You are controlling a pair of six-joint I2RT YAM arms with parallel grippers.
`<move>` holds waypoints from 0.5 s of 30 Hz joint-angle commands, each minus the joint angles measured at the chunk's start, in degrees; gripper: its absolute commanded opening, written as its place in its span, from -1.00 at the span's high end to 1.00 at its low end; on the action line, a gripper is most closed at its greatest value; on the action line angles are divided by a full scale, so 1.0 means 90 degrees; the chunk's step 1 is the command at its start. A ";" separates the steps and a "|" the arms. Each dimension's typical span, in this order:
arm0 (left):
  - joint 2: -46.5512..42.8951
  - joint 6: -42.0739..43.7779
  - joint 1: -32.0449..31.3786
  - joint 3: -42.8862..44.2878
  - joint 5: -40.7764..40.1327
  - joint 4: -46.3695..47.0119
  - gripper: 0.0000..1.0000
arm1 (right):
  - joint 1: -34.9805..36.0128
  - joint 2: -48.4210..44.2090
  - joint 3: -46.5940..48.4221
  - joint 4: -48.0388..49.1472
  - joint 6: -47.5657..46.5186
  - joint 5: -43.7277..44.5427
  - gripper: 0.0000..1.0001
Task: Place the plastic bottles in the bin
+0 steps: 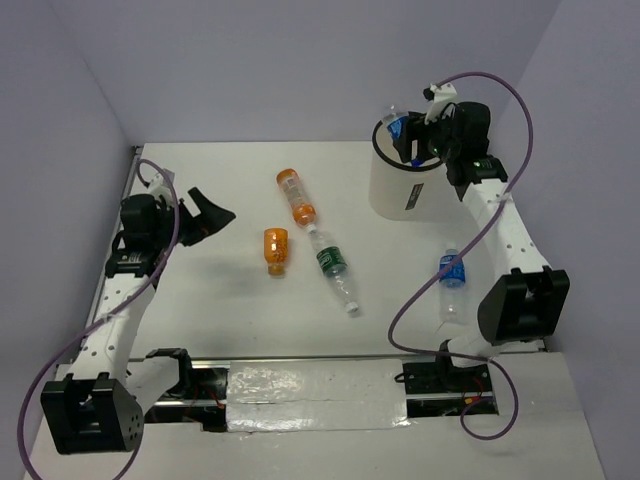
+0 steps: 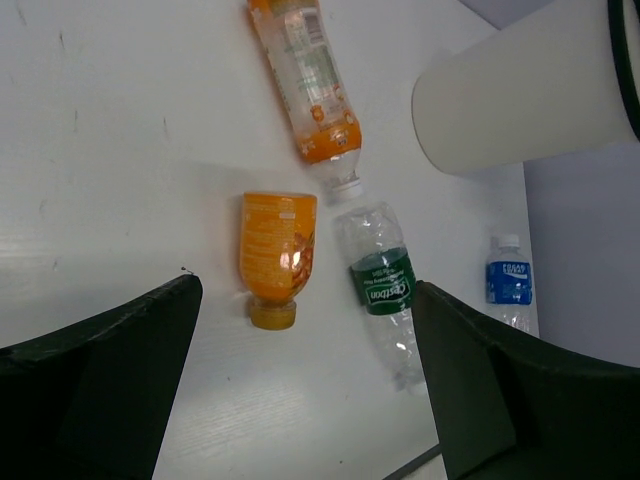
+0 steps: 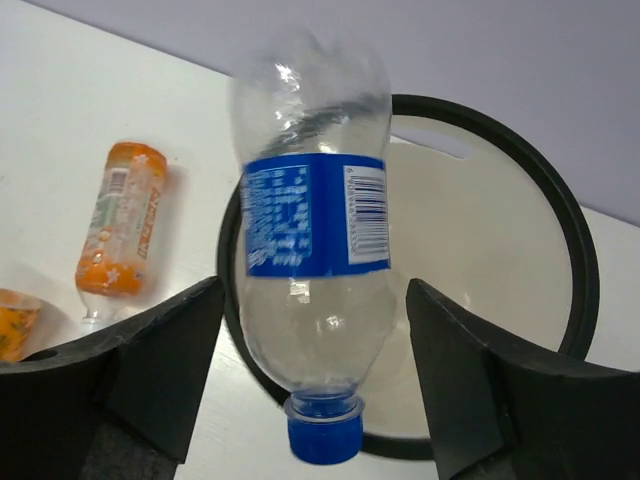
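Five plastic bottles show in all, four of them lying on the smooth white table (image 1: 220, 300). At far left the left gripper (image 1: 212, 218) hangs above the surface with its matte black jaws spread wide and nothing between them. Next comes the short orange bottle (image 2: 277, 250), stubby and glossy, on its side with its orange cap toward the near edge. Just beside it, further back, the long orange bottle (image 2: 308, 80) lies slanted, its label pale and printed. Its white cap meets, or very nearly meets, the end of the green-labelled bottle (image 2: 383, 290). That one is clear, ribbed and slightly crumpled, and runs on diagonally toward the near edge. Right of these stands the bin (image 1: 405, 185), a smooth white cylinder with a black rim, upright and much wider than any bottle. Directly over its mouth sits the right gripper (image 3: 315, 300). Its jaws are parted, and between them is the blue-banded bottle (image 3: 315, 230), clear, dented, cap downward, with a sliver of space on each side. Farthest right, a second blue-labelled bottle (image 1: 452, 283) lies on the table near the right arm.
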 commanded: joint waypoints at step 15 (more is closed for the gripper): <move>0.0764 -0.0228 -0.1968 0.0013 -0.2111 -0.0631 -0.59 | -0.0026 -0.0042 0.1709 -0.1717 -0.0930 -0.1449 -0.99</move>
